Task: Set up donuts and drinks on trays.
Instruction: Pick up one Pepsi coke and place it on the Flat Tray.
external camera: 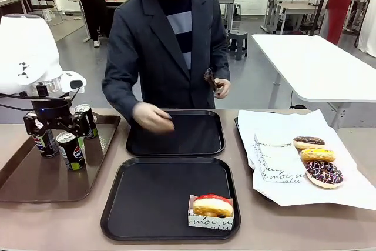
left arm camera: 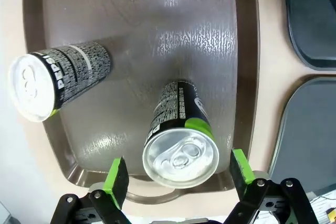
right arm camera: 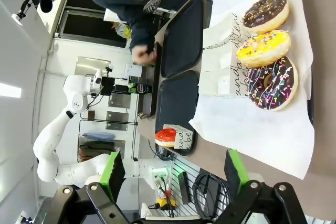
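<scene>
Beige table (external camera: 305,227), workshop room. The near black tray (external camera: 153,198) holds a sleeved donut (external camera: 212,206) at 5 o'clock. The left gripper (left arm camera: 177,170), spread, straddles a can (left arm camera: 181,145) on the brown tray (left arm camera: 210,40) at 9 o'clock; the right gripper (right arm camera: 173,169), also spread, is angled toward donuts (right arm camera: 265,48) at 3 o'clock.

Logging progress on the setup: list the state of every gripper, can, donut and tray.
Left gripper: open, poised over one of the cans.
Right gripper: open, holding nothing.
Cans: three, upright on the brown tray.
Near black tray: holds one donut.
Red donut: sleeved, in that tray's corner.
Far black tray: a person's hand over it.
Other donuts: three, unsleeved, on white paper.
</scene>
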### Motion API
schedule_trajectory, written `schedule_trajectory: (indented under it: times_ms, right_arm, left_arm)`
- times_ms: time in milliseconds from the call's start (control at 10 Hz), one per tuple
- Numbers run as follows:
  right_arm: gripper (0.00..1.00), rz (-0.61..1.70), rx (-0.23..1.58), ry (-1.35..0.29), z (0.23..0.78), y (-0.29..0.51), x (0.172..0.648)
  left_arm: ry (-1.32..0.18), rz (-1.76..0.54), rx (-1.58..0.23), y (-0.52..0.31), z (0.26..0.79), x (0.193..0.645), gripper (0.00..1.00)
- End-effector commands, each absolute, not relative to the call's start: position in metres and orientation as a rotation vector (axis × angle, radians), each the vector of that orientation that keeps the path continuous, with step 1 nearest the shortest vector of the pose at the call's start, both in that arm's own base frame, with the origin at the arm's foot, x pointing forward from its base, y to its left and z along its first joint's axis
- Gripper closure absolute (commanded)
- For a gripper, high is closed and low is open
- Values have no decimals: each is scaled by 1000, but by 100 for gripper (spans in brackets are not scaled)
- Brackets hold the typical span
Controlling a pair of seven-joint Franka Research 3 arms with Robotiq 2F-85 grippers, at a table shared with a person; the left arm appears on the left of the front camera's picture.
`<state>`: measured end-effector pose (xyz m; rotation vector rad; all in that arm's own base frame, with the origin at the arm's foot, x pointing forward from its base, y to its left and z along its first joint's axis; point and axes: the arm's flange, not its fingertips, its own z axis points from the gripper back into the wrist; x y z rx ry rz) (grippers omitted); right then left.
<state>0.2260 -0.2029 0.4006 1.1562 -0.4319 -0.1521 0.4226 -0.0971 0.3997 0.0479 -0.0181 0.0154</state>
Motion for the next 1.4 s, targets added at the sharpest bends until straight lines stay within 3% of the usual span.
schedule_trajectory:
  times_ms: [0, 700, 900, 1000, 1100, 1200, 1300]
  right_arm:
    - [0, -141, 1169, -453, 400, -203, 227]
    - [0, -141, 1169, -453, 400, -203, 227]
    - [0, -141, 1169, -453, 400, -203, 227]
    - [0, -141, 1169, -453, 400, -203, 227]
    - [0, -141, 1169, -453, 400, -203, 227]
    - [0, -141, 1169, -453, 400, -203, 227]
    - [0, -141, 1169, -453, 400, -203, 227]
  left_arm:
    - [-40, 60, 15, -101, 395, 429, 0]
    - [-44, 61, -18, -88, 379, 449, 0]
    - [-43, 46, -26, -86, 380, 448, 18]
    - [-45, 43, -31, -86, 382, 448, 18]
    - [-44, 47, -29, -86, 383, 447, 36]
    - [-34, 59, -23, -86, 383, 447, 33]
    - [-16, 79, -22, -85, 383, 447, 54]
